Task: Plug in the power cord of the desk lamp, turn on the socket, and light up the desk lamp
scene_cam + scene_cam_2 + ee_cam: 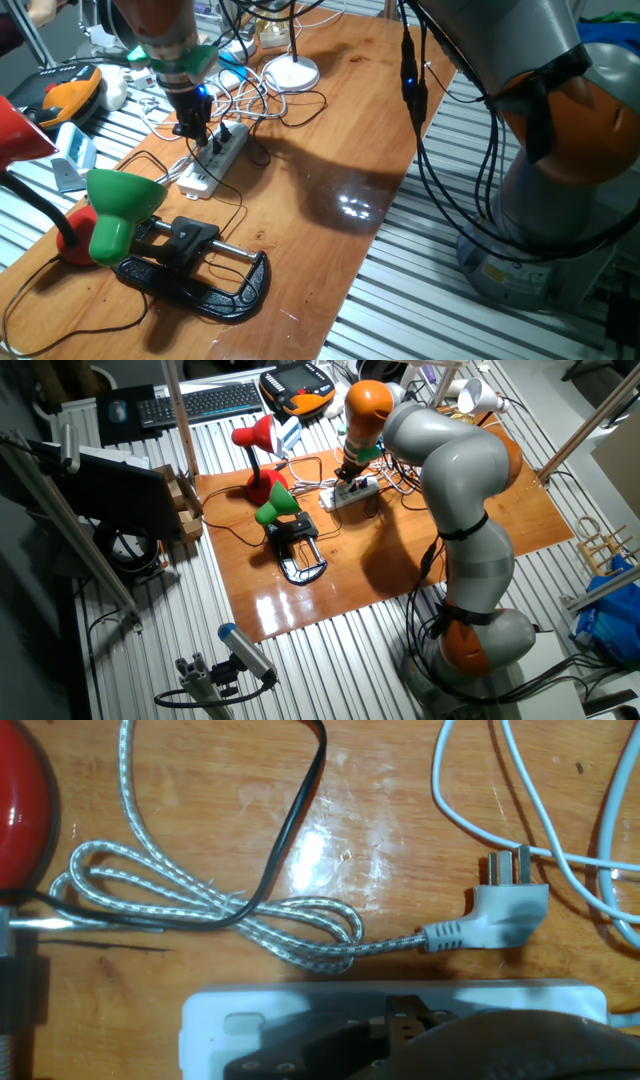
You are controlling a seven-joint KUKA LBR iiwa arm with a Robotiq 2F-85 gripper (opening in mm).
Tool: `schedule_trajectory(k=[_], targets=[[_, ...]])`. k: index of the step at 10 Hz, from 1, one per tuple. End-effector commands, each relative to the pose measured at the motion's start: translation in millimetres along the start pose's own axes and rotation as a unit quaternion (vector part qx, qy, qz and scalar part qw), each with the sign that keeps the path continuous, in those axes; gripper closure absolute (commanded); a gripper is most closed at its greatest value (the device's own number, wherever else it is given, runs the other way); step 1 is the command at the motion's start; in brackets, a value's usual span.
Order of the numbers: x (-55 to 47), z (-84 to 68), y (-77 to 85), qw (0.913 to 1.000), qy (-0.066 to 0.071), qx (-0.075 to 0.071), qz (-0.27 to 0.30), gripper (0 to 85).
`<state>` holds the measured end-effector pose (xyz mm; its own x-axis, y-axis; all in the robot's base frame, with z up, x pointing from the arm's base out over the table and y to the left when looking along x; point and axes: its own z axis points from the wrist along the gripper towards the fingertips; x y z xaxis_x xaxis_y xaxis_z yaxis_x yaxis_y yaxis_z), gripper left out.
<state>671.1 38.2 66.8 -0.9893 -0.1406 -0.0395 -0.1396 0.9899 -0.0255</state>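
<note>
the gripper (193, 128) is positioned directly above the socket (213, 160), with its black fingers down at the strip's upper face near the middle of the outlet row. in the hand view the socket (300, 1020) fills the lower edge of the frame and the dark finger body covers part of its top surface, so the finger opening cannot be determined, nor whether anything is held between the fingers. the socket lies diagonally on the wooden table (330, 120), its near end pointing toward the desk lamp (120, 210). the desk lamp stands well apart from the gripper, toward the near-left corner of the table, with its green cone shade above a black clamp base (200, 275). the power cord (230, 205) runs as a thin black line from the lamp area toward the socket; its plug cannot be identified in these views. in the hand view a white three-pin plug (505, 905) lies on the table just beyond the socket, unplugged, attached to a silver braided cable (200, 900) that loops across the wood. a red lamp (255, 445) stands beside the green one, farther from the gripper.
</note>
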Motion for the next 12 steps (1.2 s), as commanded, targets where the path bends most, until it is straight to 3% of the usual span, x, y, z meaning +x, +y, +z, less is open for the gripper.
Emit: schedule_trajectory(k=[1, 12], targets=[[-0.1, 1.5, -0.5, 1.0, 0.0, 0.0, 0.001, 85.0], [0.8, 14.9, -3.1, 0.9999, -0.01, -0.005, 0.003, 85.0]])
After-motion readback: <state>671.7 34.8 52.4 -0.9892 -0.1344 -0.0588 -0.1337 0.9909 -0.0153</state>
